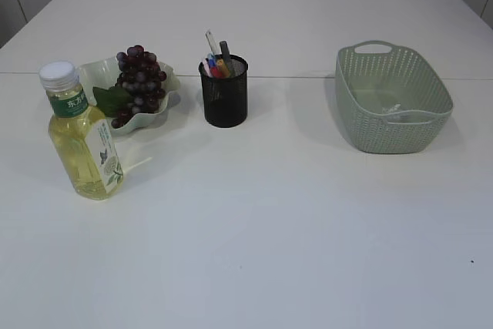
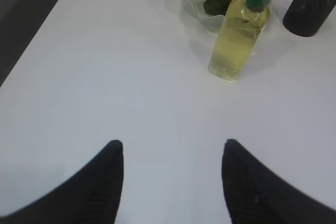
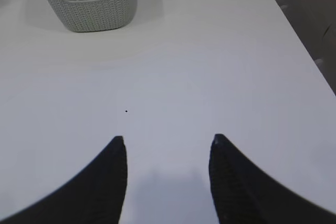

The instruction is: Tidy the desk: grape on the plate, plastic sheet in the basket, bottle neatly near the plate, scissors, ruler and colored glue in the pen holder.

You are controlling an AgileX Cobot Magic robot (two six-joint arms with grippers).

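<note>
Both grippers, left [image 2: 172, 153] and right [image 3: 167, 148], are spread and hold nothing. Grapes [image 1: 139, 82] lie on the plate [image 1: 166, 105]; the bottle [image 1: 81, 136] stands just beside it.

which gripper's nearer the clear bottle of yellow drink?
Left. The clear bottle of yellow drink stands ahead of the open left gripper, slightly to its right. The right gripper, also open, faces the green woven basket; no bottle in its view.
</note>
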